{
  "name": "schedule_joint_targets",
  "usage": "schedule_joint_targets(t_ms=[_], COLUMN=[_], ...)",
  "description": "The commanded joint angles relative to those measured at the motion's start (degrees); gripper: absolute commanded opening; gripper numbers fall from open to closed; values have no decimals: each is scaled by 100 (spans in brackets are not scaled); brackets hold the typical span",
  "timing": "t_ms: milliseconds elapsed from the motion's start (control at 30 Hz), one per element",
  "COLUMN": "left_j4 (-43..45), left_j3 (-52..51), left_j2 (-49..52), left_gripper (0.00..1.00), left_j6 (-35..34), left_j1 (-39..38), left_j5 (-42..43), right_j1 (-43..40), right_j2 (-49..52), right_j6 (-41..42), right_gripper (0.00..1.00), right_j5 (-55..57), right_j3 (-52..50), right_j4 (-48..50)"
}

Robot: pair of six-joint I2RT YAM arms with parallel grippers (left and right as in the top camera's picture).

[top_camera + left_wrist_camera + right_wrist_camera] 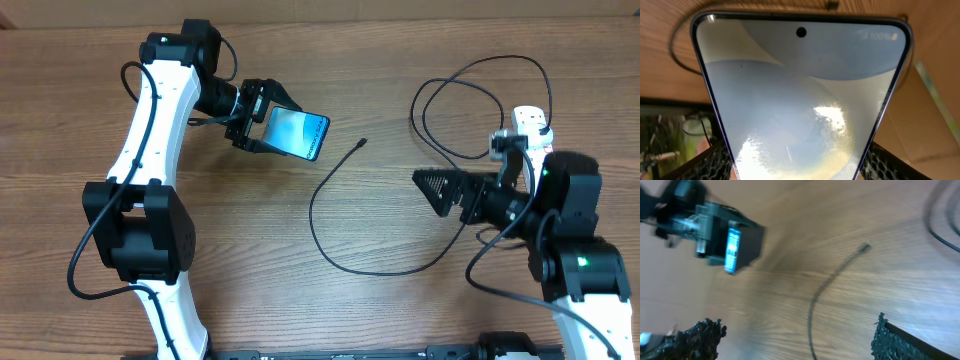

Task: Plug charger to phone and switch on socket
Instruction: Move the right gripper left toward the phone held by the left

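My left gripper (272,125) is shut on the phone (300,132) and holds it off the table at the upper left, lit blue-white screen up. The phone (800,95) fills the left wrist view, with mesh fingers (710,161) against both long edges. The charger (315,205) is a thin black cable curving over the table middle, its connector tip (362,143) lying to the right of the phone. My right gripper (432,190) hangs open to the right of that tip, and the cable (813,307) runs on the wood below. The socket (530,122) shows at the far right, partly behind the right arm.
More black cable is looped (480,80) on the table at the upper right, near the socket. In the right wrist view the left gripper (705,227) holds the phone (731,247) edge-on at the upper left. The table is bare brown wood (400,310).
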Motion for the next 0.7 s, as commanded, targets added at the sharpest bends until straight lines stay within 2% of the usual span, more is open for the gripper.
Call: schedule_joint_targets(t_ms=[0, 67, 167, 267, 333, 667], left_j4=[-24, -44, -42, -42, -42, -46], left_j3=[160, 160, 160, 160, 160, 160], left_j2=[-46, -46, -46, -46, -46, -46], left_gripper=[43, 42, 42, 42, 42, 42], left_j6=[-22, -44, -87, -87, -90, -232], left_j1=[28, 28, 28, 26, 22, -232], left_j5=[-651, -927, -1161, -1292, -1370, -1655], right_j1=[28, 28, 72, 308, 538, 1849], right_j2=[216, 393, 678, 999, 1202, 1886], right_j6=[363, 1082, 1287, 1298, 1419, 3016], right_gripper=[100, 100, 100, 88, 85, 74], right_j5=[-765, -787, -785, -767, -710, 704], right_j3=[142, 140, 140, 140, 140, 140], right_j4=[249, 391, 485, 623, 800, 1904])
